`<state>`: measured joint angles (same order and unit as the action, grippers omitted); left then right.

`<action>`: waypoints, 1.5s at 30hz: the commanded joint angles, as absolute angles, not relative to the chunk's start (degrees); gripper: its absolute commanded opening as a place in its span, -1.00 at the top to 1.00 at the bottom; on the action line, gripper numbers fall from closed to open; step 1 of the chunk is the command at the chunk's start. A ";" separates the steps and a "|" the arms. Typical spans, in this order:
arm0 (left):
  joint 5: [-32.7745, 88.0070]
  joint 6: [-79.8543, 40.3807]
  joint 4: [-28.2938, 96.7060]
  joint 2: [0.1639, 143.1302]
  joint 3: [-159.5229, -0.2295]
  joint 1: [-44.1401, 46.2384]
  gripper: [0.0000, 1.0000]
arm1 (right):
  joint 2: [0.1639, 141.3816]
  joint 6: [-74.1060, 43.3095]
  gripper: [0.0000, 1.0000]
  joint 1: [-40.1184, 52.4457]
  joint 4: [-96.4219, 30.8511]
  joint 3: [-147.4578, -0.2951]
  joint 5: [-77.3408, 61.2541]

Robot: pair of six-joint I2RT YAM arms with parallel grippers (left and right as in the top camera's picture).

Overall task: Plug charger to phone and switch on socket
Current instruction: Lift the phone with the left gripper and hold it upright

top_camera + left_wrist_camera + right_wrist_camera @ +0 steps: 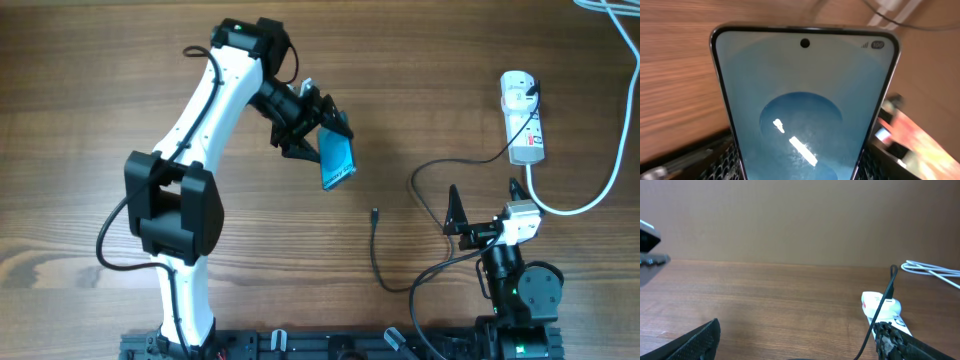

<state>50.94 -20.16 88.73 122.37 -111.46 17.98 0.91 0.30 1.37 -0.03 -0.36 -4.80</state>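
My left gripper (pixel 322 128) is shut on the phone (pixel 338 162), holding it tilted above the table; its cyan-blue screen fills the left wrist view (pixel 805 105) between the two fingers. The charger, a thin black cable (pixel 378 258), lies on the table with its connector tip (pixel 374 212) loose, right of the phone. Its black plug (pixel 530 92) sits in the white socket (pixel 522 128) at the far right, also in the right wrist view (pixel 881 305). My right gripper (pixel 485 208) is open and empty, near the table's front, left of the socket.
A thick white cord (pixel 600 190) loops from the socket to the right edge and up to the far corner. The right arm's base (pixel 520 300) stands at the front right, the left arm's base (pixel 185 320) at the front left.
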 commanded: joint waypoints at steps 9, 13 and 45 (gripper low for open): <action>81.21 -15.14 90.74 120.73 -111.44 9.82 -0.34 | 0.58 -0.03 -1.00 1.65 0.08 -0.32 -4.01; 87.15 -15.14 90.72 120.73 -111.44 9.13 -0.33 | 0.58 -0.03 -1.00 1.65 0.08 -0.32 -4.01; 90.37 -13.65 96.55 119.66 -111.44 4.47 -0.31 | 0.60 -0.03 -0.99 1.65 0.08 -0.32 -4.01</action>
